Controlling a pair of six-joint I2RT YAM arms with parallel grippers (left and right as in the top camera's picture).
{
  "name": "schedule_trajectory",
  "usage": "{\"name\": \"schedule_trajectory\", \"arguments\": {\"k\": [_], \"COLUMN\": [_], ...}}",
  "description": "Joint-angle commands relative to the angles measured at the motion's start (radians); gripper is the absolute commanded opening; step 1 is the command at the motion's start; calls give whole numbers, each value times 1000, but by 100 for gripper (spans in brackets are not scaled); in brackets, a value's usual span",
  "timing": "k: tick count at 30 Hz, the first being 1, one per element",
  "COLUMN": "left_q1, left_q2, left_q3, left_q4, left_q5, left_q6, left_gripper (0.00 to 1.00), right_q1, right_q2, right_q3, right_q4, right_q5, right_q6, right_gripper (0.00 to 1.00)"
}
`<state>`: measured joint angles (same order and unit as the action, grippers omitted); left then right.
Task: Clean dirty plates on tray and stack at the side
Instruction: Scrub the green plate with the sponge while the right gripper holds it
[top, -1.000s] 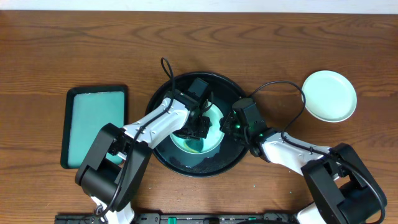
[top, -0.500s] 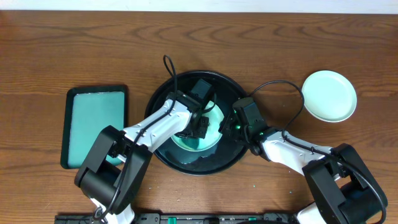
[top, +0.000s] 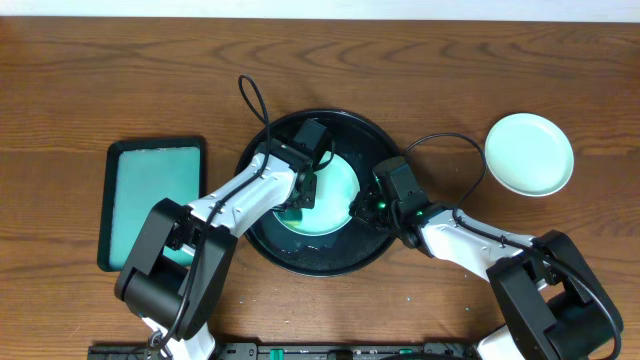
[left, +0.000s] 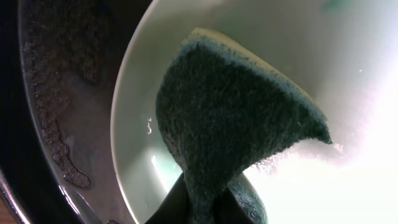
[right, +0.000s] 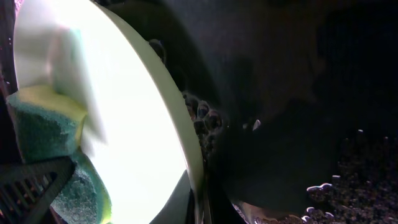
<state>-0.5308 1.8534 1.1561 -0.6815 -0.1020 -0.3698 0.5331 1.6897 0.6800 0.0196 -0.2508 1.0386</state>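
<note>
While my left gripper (top: 300, 198) is closed tightly on a dark green scouring sponge (left: 236, 118) pressed on the small round mint-green plate (top: 338, 180), my right gripper (top: 362, 206), fully closed, pinches that plate's right rim inside the large round glossy black tray (top: 320, 268).

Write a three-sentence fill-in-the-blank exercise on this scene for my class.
1. The left gripper holds a ___.
2. The sponge presses on a plate that sits in the round ___ tray.
3. In the overhead view, a second plate lies on the table to the tray's ___.

Missing words: sponge; black; right
</note>
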Motion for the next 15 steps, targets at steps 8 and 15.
{"name": "schedule_trajectory", "arguments": {"k": [8,15], "left_q1": [25,24], "left_q2": [8,8], "left_q3": [-5,-5], "left_q4": [93,65], "left_q5": [-95,-47], "left_q6": [-9,-9], "left_gripper": [7,7], "right_q1": [10,-10], "right_q2": [46,46], "right_q3": [-42,-42], "right_q4": [-129,-164], "right_q5": [-68,-74], "right_q6": [46,37], "right_gripper": [1,1]}}
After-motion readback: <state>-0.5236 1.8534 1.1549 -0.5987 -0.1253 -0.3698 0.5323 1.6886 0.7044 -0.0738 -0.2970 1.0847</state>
